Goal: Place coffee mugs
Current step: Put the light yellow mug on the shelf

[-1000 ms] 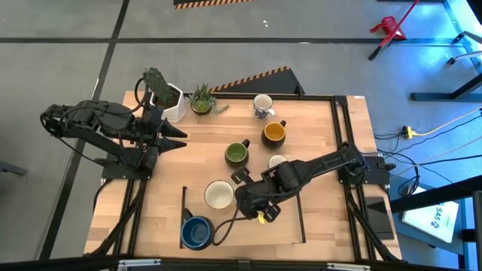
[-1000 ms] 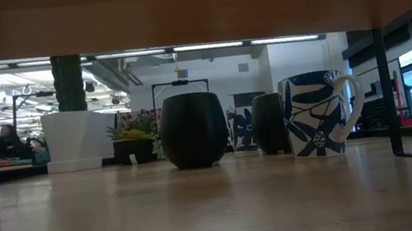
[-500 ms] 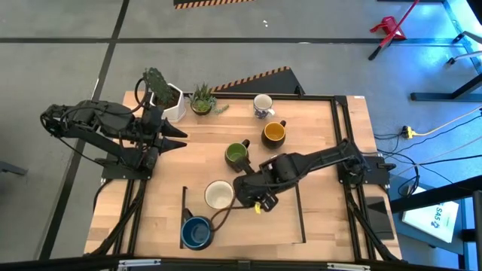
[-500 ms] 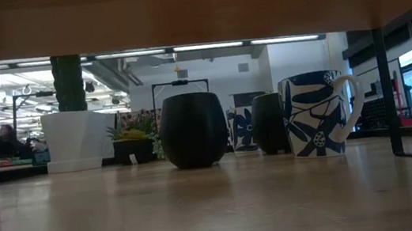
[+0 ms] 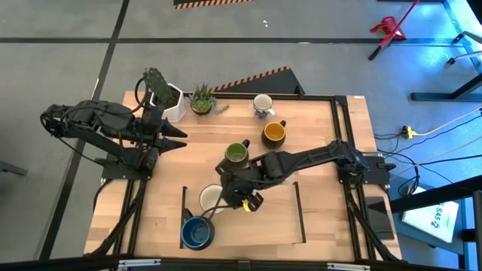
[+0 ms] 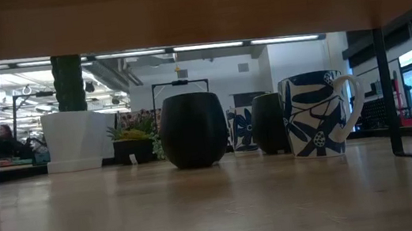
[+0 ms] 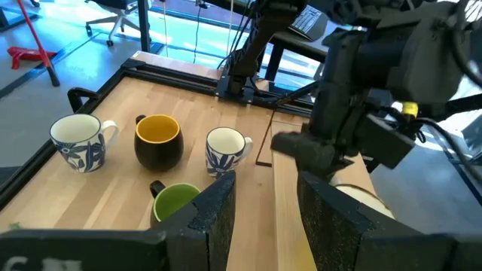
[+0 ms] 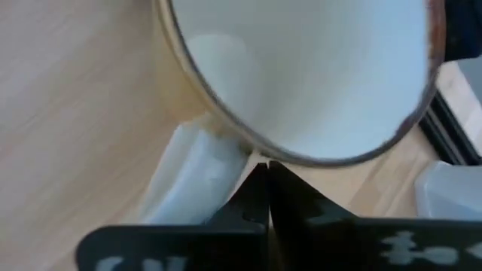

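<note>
Pale wood tabletop [image 5: 316, 218] fills the scene, with both arms reaching in over it. At its middle the right gripper [image 5: 239, 197] has its fingers pressed together on nothing, against the side of a cream mug [image 8: 301, 75], which stands on the raised wooden shelf just beside it toward the left arm; in the right wrist view the two dark fingers meet at the mug's lip. Just past that mug, at the near edge, stands the blue mug [image 5: 196, 233]. Behind the gripper sits the green mug [image 5: 236, 154], farther back the yellow mug [image 5: 273, 134] and a patterned mug [image 5: 263, 105]. A second patterned mug [image 7: 226, 149] shows in the left wrist view. The left gripper [image 5: 181, 139] waits well off at the far left, fingers narrowly parted on nothing. Glazed ceramic is likely stiff, fairly heavy, slippery and chip-prone; a rim pinch can swing, so the wall beside the handle seems the surer hold.
</note>
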`<act>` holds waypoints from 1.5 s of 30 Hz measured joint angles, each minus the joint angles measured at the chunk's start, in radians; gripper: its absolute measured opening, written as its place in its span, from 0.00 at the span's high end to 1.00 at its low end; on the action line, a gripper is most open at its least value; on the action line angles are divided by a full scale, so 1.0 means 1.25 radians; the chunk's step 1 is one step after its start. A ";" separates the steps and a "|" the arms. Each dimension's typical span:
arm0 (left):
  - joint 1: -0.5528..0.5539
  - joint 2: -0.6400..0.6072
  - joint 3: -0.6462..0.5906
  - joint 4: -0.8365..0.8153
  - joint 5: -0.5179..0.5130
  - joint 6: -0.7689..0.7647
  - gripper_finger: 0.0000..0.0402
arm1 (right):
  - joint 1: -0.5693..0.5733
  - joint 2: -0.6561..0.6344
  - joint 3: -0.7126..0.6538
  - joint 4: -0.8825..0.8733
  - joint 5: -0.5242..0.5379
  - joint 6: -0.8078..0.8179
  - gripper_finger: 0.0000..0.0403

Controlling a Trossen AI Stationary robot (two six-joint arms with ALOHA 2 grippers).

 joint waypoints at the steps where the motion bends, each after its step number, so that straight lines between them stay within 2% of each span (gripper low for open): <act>1: 0.000 0.000 0.000 0.000 0.000 0.001 0.66 | -0.006 0.005 0.000 0.012 -0.004 -0.009 1.00; 5: 0.000 0.000 0.000 0.000 0.000 0.005 0.66 | -0.011 0.015 0.000 0.043 0.009 -0.038 1.00; 10: 0.000 0.000 0.000 0.000 -0.001 0.005 0.66 | -0.012 0.002 0.009 0.001 0.124 -0.012 1.00; 15: 0.000 0.000 0.000 0.000 -0.001 0.005 0.66 | 0.021 -0.069 0.019 -0.081 0.091 0.082 1.00; 19: 0.000 0.000 0.000 0.000 0.000 0.007 0.66 | 0.065 -0.077 0.015 -0.147 0.034 0.160 1.00; 23: 0.000 0.000 0.000 0.000 0.000 0.011 0.66 | 0.113 -0.079 0.015 -0.156 -0.022 0.184 1.00; 26: 0.000 0.000 0.000 0.000 0.000 0.011 0.66 | 0.127 -0.068 0.014 -0.117 -0.025 0.184 1.00; 45: 0.000 0.000 0.000 0.000 0.000 0.011 0.66 | 0.026 -0.036 0.009 -0.061 0.020 0.092 1.00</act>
